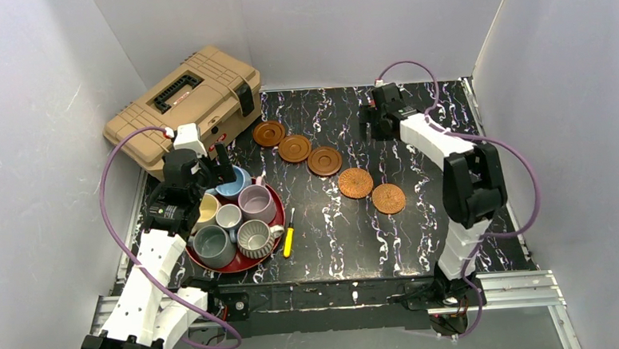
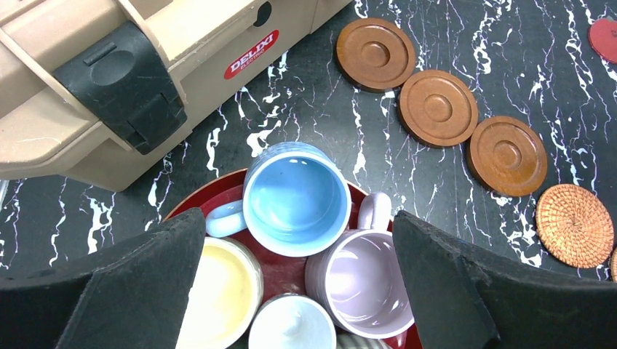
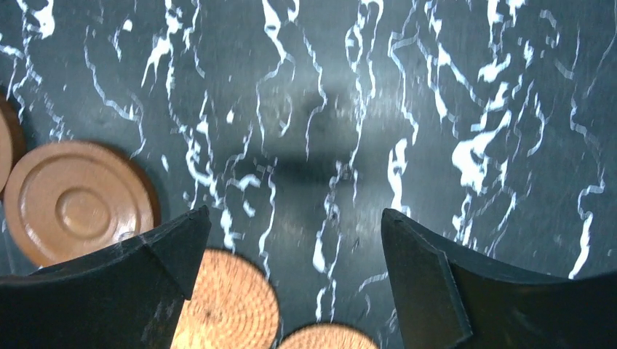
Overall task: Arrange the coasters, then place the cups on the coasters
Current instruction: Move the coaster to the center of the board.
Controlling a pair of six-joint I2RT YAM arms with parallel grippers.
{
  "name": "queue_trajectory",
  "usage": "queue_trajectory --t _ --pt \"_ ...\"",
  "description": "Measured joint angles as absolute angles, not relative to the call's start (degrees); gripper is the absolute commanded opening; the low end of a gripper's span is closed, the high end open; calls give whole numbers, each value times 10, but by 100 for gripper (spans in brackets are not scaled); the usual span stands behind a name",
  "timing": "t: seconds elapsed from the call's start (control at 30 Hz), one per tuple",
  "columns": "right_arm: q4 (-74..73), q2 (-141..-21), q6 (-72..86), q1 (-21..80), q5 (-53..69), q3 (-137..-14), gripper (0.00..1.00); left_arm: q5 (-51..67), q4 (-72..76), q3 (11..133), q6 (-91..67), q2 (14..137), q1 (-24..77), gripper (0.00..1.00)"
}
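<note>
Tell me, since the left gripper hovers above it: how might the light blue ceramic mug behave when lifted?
Glossy and rigid, the light blue ceramic mug is probably slippery and could chip if dropped. Crowded by the mauve ceramic mug, it may knock that neighbour. Its side handle likely tilts it.

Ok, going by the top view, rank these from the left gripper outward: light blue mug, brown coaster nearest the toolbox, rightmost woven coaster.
1. Light blue mug, on the tray, just under the left gripper.
2. Brown coaster, by the toolbox, left end of the row.
3. Woven coaster, right end of the row.
</note>
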State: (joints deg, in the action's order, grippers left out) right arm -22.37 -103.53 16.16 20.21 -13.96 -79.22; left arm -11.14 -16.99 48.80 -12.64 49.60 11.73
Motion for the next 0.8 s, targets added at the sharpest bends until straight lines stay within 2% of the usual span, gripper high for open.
queue_trajectory --t 0.33,0.8 --pt "-245 -1208 139 167 -143 -962 98 -112 -173 488 -126 498 117 99" --pt "-238 -1298 148 147 -179 -1025 98 -114 -174 488 -125 498 117 99"
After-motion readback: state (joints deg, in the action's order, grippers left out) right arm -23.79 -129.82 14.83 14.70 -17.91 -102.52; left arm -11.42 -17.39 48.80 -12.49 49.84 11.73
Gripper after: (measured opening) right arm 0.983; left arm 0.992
